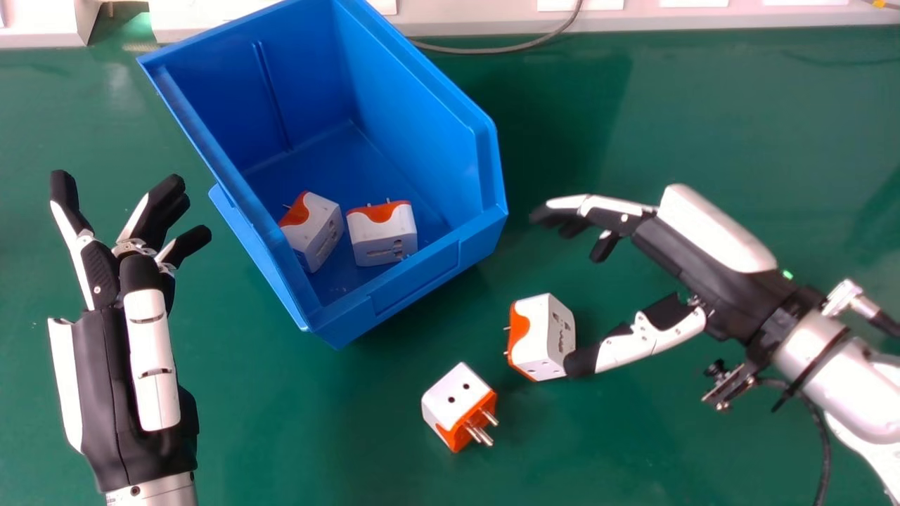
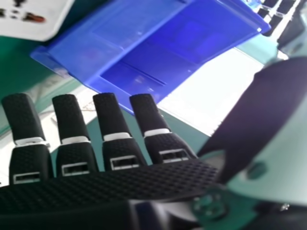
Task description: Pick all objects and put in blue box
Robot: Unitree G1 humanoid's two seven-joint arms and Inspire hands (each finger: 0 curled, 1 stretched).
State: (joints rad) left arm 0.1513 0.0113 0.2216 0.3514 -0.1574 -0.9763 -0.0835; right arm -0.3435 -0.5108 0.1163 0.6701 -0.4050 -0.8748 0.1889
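Note:
My right hand [image 1: 710, 260] is open at the right in the head view, fingers towards the blue box [image 1: 415, 281]. Its thumb tip is at the corner of a white and orange adapter [image 1: 545, 337]; whether they touch I cannot tell. A second adapter [image 1: 457, 404] lies nearer, pins facing right. Inside the box are two more adapters, one tilted [image 1: 320, 235] and one beside it [image 1: 383, 235]. Left of the box, my left hand [image 1: 133, 351] is open and holds nothing. In the right hand view, the right hand [image 2: 115, 143] shows before the blue box [image 2: 144, 52], with an adapter [image 2: 36, 21] near a corner.
The green table [image 1: 316, 436] surrounds the box. Along its far edge run a pale ledge [image 1: 668, 21] and a grey cable [image 1: 506, 49]. The box's raised walls stand between the two hands.

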